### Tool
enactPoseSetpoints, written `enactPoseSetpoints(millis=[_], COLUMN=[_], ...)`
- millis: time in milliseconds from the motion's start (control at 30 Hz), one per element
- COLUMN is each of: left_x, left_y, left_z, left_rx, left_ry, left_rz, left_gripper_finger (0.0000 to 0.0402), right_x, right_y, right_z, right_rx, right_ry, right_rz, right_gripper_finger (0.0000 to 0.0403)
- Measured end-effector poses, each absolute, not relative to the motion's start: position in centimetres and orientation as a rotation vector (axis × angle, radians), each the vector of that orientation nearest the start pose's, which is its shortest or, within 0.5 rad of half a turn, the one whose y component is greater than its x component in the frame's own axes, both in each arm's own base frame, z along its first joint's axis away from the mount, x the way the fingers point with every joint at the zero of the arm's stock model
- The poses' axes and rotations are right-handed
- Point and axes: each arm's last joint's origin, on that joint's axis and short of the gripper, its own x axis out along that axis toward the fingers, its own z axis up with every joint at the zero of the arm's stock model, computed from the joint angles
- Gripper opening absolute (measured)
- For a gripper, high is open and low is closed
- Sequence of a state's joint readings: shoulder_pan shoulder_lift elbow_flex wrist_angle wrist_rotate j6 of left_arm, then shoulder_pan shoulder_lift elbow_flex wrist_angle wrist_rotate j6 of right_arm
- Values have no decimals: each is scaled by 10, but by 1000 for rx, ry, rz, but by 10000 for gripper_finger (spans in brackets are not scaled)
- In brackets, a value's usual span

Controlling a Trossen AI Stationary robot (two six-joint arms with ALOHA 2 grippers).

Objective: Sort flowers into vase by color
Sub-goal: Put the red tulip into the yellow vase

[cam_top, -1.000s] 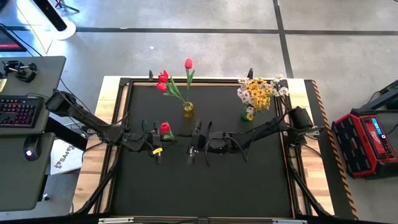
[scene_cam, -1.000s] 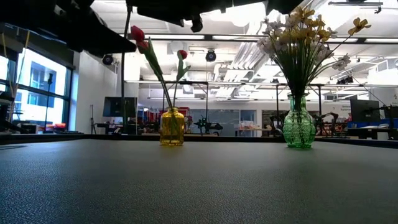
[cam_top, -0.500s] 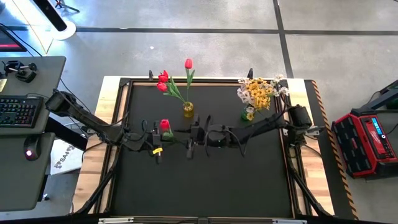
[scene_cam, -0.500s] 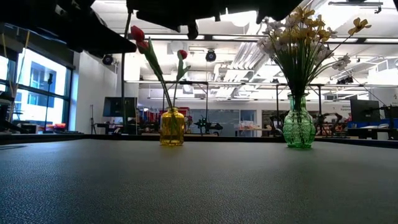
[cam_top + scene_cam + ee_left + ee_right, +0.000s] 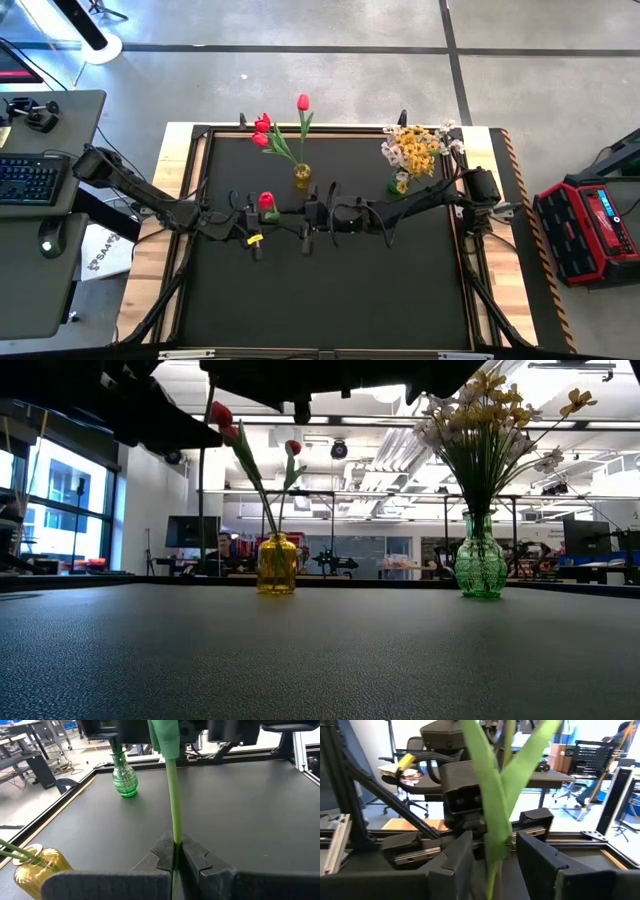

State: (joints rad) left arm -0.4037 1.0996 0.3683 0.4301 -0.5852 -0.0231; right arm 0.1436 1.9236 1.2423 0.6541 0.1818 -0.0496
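Left gripper (image 5: 174, 854) pinched tight on the green stem of a red tulip (image 5: 266, 201), held clear above mid-table; right gripper (image 5: 492, 851) directly opposite, fingers parted either side of the same stem and its leaves, not yet clamped. Beyond the grippers toward the far edge, yellow vase (image 5: 302, 177) already holding three red tulips (image 5: 262, 128); farther to the right gripper's side, green vase (image 5: 398, 184) filled with white and yellow sprays (image 5: 418, 150). No loose flowers seen on the table (image 5: 330, 290). Judged nearly complete: only the held tulip left, presumably for the yellow vase.
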Motion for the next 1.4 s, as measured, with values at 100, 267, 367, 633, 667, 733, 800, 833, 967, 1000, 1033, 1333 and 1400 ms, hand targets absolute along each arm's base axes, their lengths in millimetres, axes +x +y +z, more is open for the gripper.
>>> enactPoseSetpoints(millis=[100, 267, 367, 633, 667, 733, 800, 833, 967, 1000, 1033, 1333, 1400], left_x=[200, 201, 201, 201, 201, 200, 199, 199, 195, 194, 193, 188, 188], left_y=[-66, -64, -64, -64, -64, -63, -63, -62, -60, -59, -58, -55, -56], left_z=[193, 193, 193, 193, 192, 190, 187, 186, 178, 176, 174, 167, 167], left_rx=[117, 114, 114, 98, 101, 92, 84, 82, 86, 86, 87, 85, 86], left_ry=[264, 264, 264, 263, 270, 286, 309, 323, 393, 414, 431, 487, 489], left_rz=[187, 196, 197, 203, 204, 217, 233, 245, 299, 314, 328, 387, 385], left_gripper_finger=[0, 0, 0, 36, 47, 70, 93, 104, 141, 148, 154, 174, 174], right_x=[432, 432, 432, 432, 432, 432, 432, 432, 431, 431, 430, 424, 424], right_y=[57, 55, 54, 52, 52, 50, 48, 47, 45, 44, 43, 22, 12], right_z=[241, 241, 241, 240, 240, 240, 239, 238, 238, 239, 241, 261, 265], right_rx=[-55, -64, -93, -91, -86, -67, -60, -61, -74, -81, -88, -144, -132], right_ry=[28, 29, 29, 33, 34, 38, 51, 59, 64, 64, 63, 8, -32], right_rz=[-29, -35, -36, -111, -127, -158, -177, -189, -289, -319, -348, -549, -573], right_gripper_finger=[115, 44, 8, 3, 4, 3, 2, 2, 1, 1, 1, 0, 0])
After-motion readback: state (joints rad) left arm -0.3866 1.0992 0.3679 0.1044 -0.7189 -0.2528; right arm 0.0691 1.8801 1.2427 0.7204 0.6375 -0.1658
